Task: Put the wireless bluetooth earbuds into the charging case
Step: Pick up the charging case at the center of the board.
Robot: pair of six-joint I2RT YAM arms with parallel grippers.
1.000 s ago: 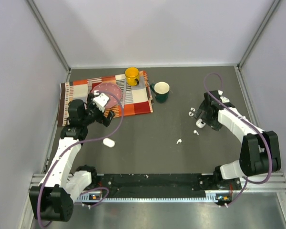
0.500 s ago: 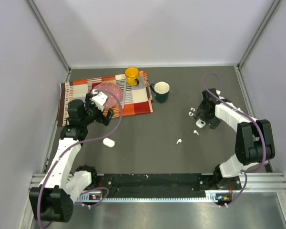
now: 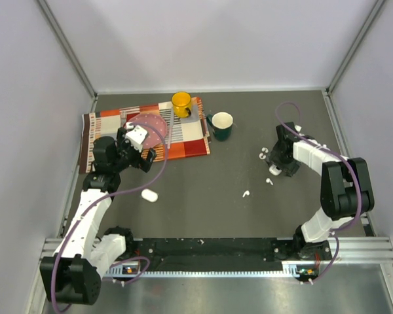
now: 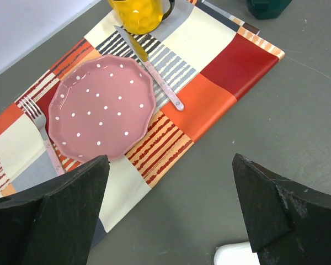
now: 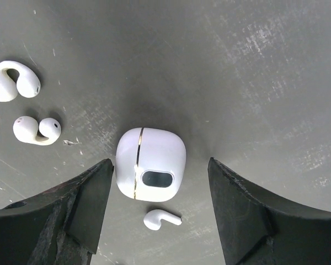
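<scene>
Dark grey table [image 3: 203, 176], walled on three sides. The right gripper [image 5: 157, 168] has been narrowed about the charging case [image 5: 150, 172], which lies flat between the jaws. Gaps remain on both sides, so no grip is yet made. One stemmed earbud [image 5: 161, 219] lies just beside the case. The left gripper [image 4: 171, 207] is held wide and empty.

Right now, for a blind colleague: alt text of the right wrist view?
A white charging case lies on the grey table between two spread black fingers. A stemmed earbud lies just below it; two C-shaped earbuds upper left.
</scene>
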